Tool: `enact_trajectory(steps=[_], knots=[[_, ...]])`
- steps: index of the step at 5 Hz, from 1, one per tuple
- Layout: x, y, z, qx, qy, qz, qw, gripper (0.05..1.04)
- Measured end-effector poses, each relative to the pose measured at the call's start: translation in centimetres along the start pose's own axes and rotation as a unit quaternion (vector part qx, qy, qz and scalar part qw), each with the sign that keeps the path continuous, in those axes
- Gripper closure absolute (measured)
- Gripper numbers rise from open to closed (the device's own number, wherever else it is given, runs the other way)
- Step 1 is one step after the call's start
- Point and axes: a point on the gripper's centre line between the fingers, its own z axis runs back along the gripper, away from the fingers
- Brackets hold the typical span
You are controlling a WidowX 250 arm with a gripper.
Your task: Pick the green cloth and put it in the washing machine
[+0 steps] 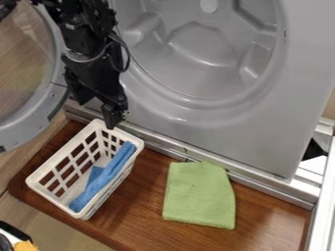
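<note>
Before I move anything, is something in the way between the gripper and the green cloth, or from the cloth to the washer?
The white basket's corner sits close to the gripper's path to the green cloth. From there to the washing machine, nothing loose is visible; the door is open, leaving just the opening's raised rim.

From where I'm standing, the black arm (82, 32) comes down from the upper left, a loose cable looping out by its wrist (88, 61), and its gripper (97, 112) hangs at a slant, fingers (113, 116) parted and pointing downward.
</note>
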Motion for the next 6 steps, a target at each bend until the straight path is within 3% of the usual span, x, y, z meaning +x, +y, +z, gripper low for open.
enact_trajectory(steps=[1, 2, 3, 4, 5, 6], knots=[[-0.3, -0.3, -0.5, -0.007, 0.011, -0.001, 0.9999, 0.083], [1.3, -4.0, -1.8, -0.044, 0.009, -0.068, 0.9967, 0.083], [2.1, -6.5, -2.8, -0.061, 0.010, -0.098, 0.9933, 0.083], [2.6, -9.7, -4.5, -0.085, 0.018, -0.145, 0.9855, 0.083], [2.9, -11.5, -6.8, -0.113, 0.003, -0.185, 0.9762, 0.083], [2.2, -13.4, -9.6, -0.107, 0.019, -0.226, 0.9679, 0.083]])
